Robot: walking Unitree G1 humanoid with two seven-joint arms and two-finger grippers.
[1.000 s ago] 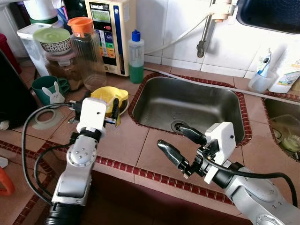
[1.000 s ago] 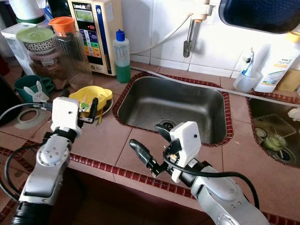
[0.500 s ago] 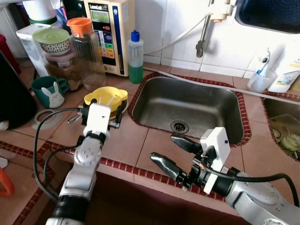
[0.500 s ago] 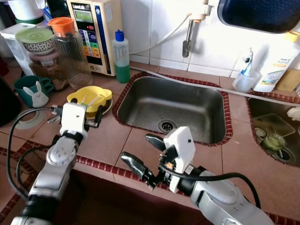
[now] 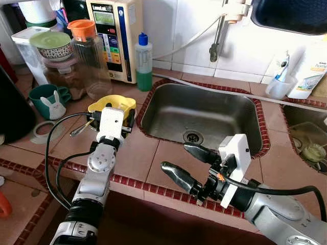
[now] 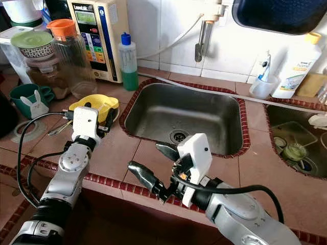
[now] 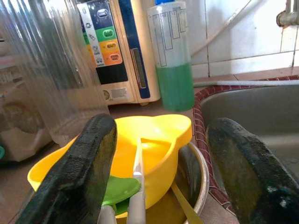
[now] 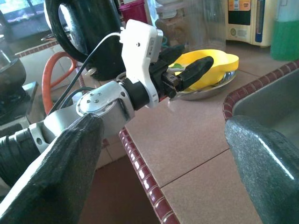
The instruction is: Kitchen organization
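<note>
The left gripper (image 5: 112,113) has come down a little over the yellow bowl (image 5: 116,103), its fingers wide open and empty. The bowl sits in a metal dish (image 7: 196,175) left of the sink (image 5: 204,115). The right gripper (image 5: 190,164) hovers open over the near surface (image 5: 153,158), so no grasp yet.

Detergent btl (image 5: 143,62), toothbrush cup (image 5: 278,87).

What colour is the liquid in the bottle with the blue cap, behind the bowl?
Green, filling the lower part of the clear bottle; clearest in the left wrist view.
</note>
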